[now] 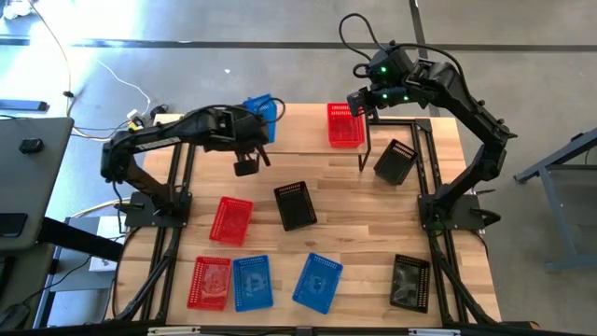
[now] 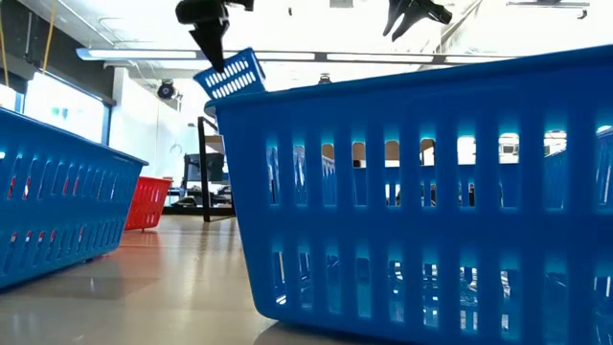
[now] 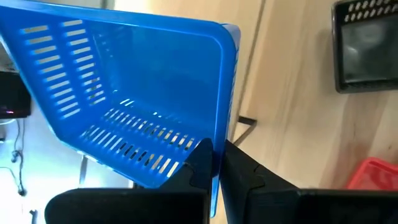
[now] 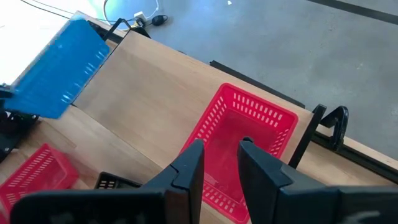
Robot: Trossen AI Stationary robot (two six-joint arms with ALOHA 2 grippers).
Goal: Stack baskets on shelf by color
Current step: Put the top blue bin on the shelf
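My left claw [image 3: 214,163] pinches the rim of a blue basket [image 3: 130,93], carrying it tilted over the shelf's [image 1: 298,140] left end. That thin grip on one wall could let the basket swing or slip, landing it crooked or off the back edge. My right claw [image 4: 219,163] hovers half spread, holding nothing, above the red basket [image 4: 245,146] already on the shelf; drifting lower could knock it. The other baskets lie scattered on the wooden table [image 1: 345,233]. Beyond it are grey floor, cables and bright windows.
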